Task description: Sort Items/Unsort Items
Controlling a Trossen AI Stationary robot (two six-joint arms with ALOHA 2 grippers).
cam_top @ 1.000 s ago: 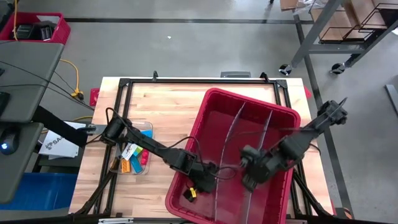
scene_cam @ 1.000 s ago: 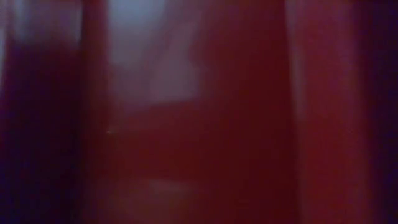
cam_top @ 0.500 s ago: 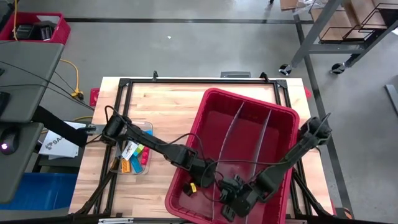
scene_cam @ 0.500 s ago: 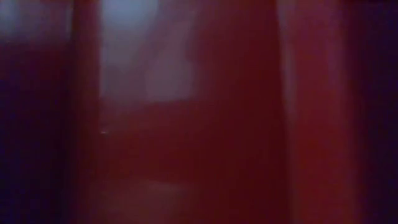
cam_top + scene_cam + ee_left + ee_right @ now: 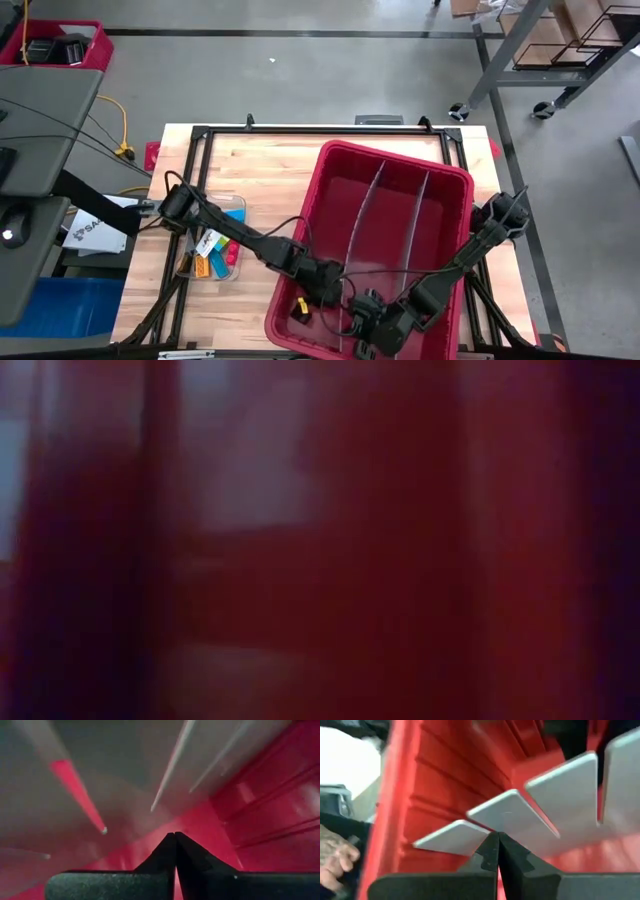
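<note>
Both arms reach down into the red bin (image 5: 440, 215), which sits skewed on the right half of the wooden table (image 5: 270, 165). Left arm stretches long and low from the left edge of the table, over a clear tray (image 5: 232, 205), and its wrist drops into the bin's near left compartment. Right arm folds back from the right edge, elbow high by the bin's right wall, forearm running down to the bin's near edge.

Bin is glossy ribbed plastic, rectangular, split by two thin pale translucent dividers (image 5: 368, 215) running lengthwise. Table is light butcher-block wood inside a black metal frame.

Left gripper (image 5: 175, 840) has its fingers pressed together, tips meeting in a point, pinching nothing visible; red bin floor and dividers lie ahead of it. Right gripper (image 5: 497, 842) is also pressed together with nothing between the fingers, facing the ribbed wall and the divider ends. A person's hand (image 5: 335, 862) shows beyond the bin wall in the right wrist view.

Items: a small yellow-and-black piece (image 5: 298, 306) lies on the bin floor in the left compartment, just beside the left wrist. Other items (image 5: 215, 255), orange, blue, green and pink blocky pieces, sit in the clear tray left of the bin.

Low view shows only blurred red plastic.
</note>
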